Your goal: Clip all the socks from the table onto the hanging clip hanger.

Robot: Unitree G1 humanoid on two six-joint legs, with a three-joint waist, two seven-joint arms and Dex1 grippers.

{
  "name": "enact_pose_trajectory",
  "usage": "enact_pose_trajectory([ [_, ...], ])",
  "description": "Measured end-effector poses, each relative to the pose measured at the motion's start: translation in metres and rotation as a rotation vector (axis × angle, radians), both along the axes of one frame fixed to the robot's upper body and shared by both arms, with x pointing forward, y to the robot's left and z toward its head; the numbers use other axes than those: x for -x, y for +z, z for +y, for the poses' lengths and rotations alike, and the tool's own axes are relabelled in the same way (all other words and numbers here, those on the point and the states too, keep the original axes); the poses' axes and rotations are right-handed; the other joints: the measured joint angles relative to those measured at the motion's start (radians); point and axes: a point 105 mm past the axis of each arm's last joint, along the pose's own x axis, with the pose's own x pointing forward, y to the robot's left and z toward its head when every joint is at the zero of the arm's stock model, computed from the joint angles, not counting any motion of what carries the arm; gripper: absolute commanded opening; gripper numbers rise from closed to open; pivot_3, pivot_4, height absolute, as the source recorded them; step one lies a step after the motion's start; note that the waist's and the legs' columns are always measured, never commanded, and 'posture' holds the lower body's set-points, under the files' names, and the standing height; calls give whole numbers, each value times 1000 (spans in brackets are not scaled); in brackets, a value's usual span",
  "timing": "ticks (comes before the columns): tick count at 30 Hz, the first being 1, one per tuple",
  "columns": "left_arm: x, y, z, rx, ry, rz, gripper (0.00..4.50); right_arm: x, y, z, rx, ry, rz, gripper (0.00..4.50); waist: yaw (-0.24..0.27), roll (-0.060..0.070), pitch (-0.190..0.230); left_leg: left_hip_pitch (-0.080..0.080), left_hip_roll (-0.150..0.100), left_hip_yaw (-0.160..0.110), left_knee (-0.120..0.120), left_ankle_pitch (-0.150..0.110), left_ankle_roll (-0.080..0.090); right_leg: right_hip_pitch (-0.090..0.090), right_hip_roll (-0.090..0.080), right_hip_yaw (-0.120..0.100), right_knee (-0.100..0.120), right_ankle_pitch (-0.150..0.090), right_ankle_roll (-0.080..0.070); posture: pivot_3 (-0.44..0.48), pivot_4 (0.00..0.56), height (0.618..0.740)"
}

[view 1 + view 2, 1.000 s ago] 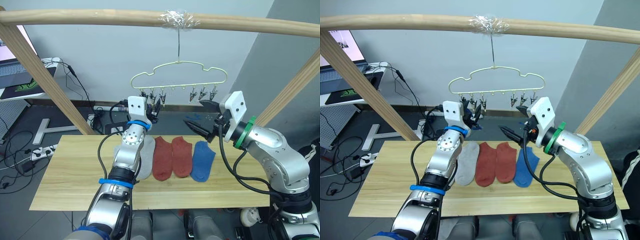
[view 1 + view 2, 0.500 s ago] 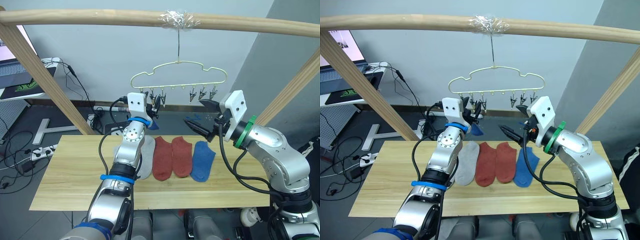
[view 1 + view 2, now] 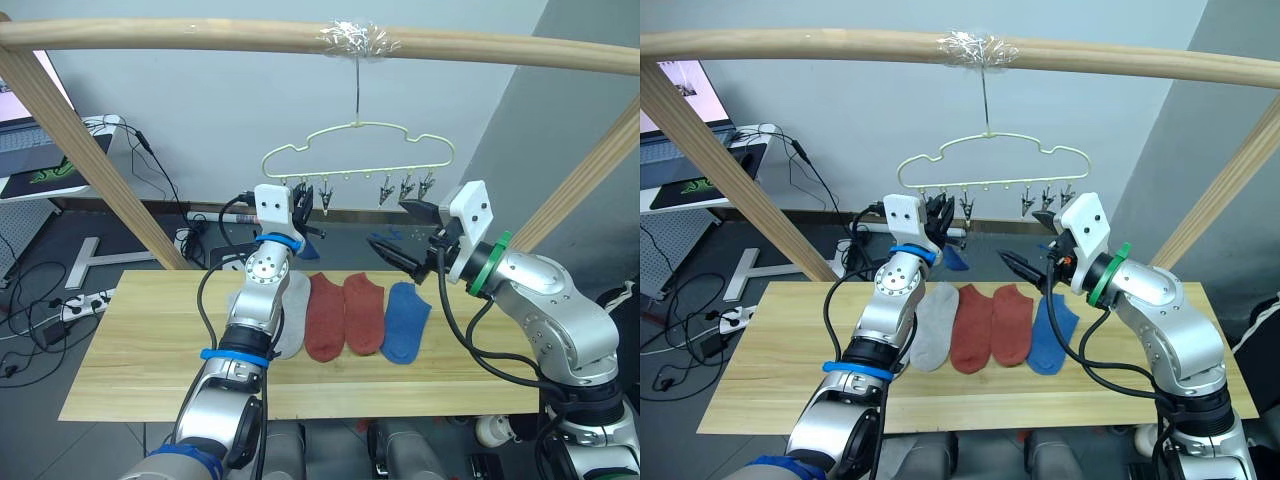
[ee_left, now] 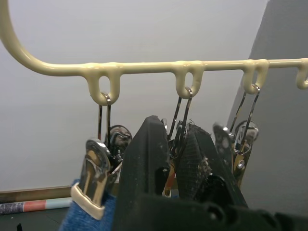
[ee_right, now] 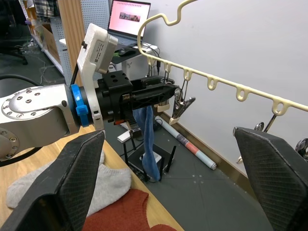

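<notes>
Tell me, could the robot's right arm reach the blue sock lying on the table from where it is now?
Probably yes. The right tool hangs open just above and behind the blue sock, which lies at the right end of the row on the table, with nothing between them.

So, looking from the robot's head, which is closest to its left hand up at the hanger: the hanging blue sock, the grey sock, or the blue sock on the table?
From the left hand:
1. Hanging blue sock, just below the hand, off a left-end clip.
2. Grey sock, on the table, lower down beside that arm.
3. Blue sock on the table, farthest, over on the robot's right.
</notes>
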Motion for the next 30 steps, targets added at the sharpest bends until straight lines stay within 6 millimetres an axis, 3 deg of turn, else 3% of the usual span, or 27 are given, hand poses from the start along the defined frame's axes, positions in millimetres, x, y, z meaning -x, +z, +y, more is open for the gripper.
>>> enact_pose_trajectory([
  [4,0,-1,0,-6,-2,3,279,0,-2,-1,8,-7,2,4500,0,0,0,0,0,0,0,0,0,0,0,0,0,0,0,73,191,740],
  [6,0,-2,0,-17,-11,13,279,-3,-20,-6,56,-53,37,4500,0,0,0,0,0,0,0,0,0,0,0,0,0,0,0,73,191,740],
  [8,0,-1,3,-29,-17,16,279,-8,-53,-16,98,-126,131,4500,2,0,0,0,0,0,0,0,0,0,0,0,0,0,0,80,188,740],
  [13,1,1,13,-53,-26,34,279,-14,-166,-39,205,-298,422,4500,-3,0,0,1,0,1,2,0,0,1,0,1,1,0,0,80,188,740],
  [17,3,-1,16,-53,-27,46,279,-20,-215,-44,276,-353,506,4500,-15,1,0,1,0,1,3,0,0,1,0,1,1,2,0,98,186,740],
  [24,6,-1,17,-55,-23,50,279,-42,-226,-41,273,-377,509,4500,-18,1,0,1,0,0,2,0,0,1,0,1,1,2,0,129,185,740],
  [27,7,-1,18,-55,-22,52,279,-44,-227,-42,277,-376,508,3900,-16,1,0,1,0,0,2,0,0,2,0,1,1,2,0,135,182,740],
  [30,9,-2,19,-58,-20,56,279,-38,-233,-44,295,-360,521,2831,-14,1,0,3,0,0,3,0,0,3,0,1,2,2,0,139,177,740],
])
